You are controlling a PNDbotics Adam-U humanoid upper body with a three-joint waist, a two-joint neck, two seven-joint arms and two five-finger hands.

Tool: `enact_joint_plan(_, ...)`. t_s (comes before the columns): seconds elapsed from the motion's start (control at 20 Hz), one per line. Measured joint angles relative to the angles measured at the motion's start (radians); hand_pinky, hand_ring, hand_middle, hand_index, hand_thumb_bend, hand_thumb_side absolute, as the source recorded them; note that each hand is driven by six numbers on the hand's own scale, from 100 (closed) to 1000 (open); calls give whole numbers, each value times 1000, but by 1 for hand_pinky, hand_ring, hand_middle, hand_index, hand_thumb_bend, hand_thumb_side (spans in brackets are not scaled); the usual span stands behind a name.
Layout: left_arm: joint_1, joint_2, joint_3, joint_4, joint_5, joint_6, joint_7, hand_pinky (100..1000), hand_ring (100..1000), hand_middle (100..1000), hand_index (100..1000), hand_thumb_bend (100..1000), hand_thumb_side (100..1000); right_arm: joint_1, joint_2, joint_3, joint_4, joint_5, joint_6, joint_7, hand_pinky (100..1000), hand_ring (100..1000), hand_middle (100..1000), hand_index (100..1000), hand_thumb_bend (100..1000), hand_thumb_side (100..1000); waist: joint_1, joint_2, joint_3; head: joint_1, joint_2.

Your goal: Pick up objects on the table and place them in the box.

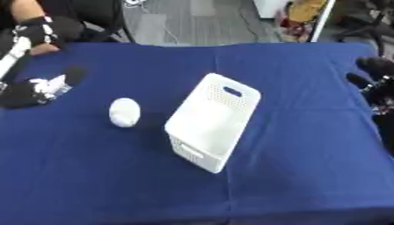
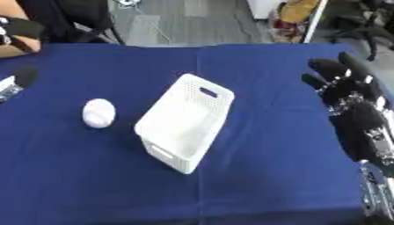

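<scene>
A white perforated box (image 1: 213, 119) stands in the middle of the blue table (image 1: 115, 176); nothing shows inside it. A white rounded object (image 1: 124, 112) lies on the cloth a little to the box's left. My left hand (image 1: 34, 90) hovers at the table's left edge, left of the white object and apart from it; its fingers look relaxed and hold nothing. My right hand (image 2: 350, 94) is raised at the right edge with straight fingers pointing up, empty and well clear of the box.
A person's arm rests at the table's far left corner. Beyond the far edge are a grey floor, chair legs and coloured items (image 2: 296, 17). Bare cloth lies in front of the box.
</scene>
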Motion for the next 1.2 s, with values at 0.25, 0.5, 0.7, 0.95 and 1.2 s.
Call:
enact_joint_plan(0.25, -72, -10, -32, 51, -19, -8, -15, 629, 739, 811, 859, 572, 752, 0, 0, 0, 0, 0, 1, 1, 972, 1000, 889, 1000, 132, 590, 0, 0, -3, 0, 0)
enact_joint_plan(0.5, -123, -25, -64, 125, -51, -28, -42, 631, 739, 812, 860, 565, 774, 0, 0, 0, 0, -1, 1, 2, 973, 1000, 890, 1000, 131, 590, 0, -1, -6, 0, 0)
enact_joint_plan(0.7, -151, -44, -80, 209, -90, -45, -57, 630, 738, 812, 860, 551, 798, 0, 0, 0, 0, -2, 3, 4, 973, 1000, 890, 1000, 132, 590, 0, -1, -7, 1, 0)
enact_joint_plan(0.95, -193, -76, -98, 313, -144, -66, -75, 630, 736, 812, 862, 537, 820, 0, 0, 1, 0, -3, 5, 5, 973, 1000, 890, 1000, 131, 590, -1, -1, -6, 1, 0)
enact_joint_plan(1.2, -218, -103, -108, 410, -212, -86, -69, 630, 734, 811, 861, 522, 830, 1, 0, 1, 0, -6, 4, 5, 973, 1000, 890, 1000, 131, 590, -5, -1, -4, 1, 0)
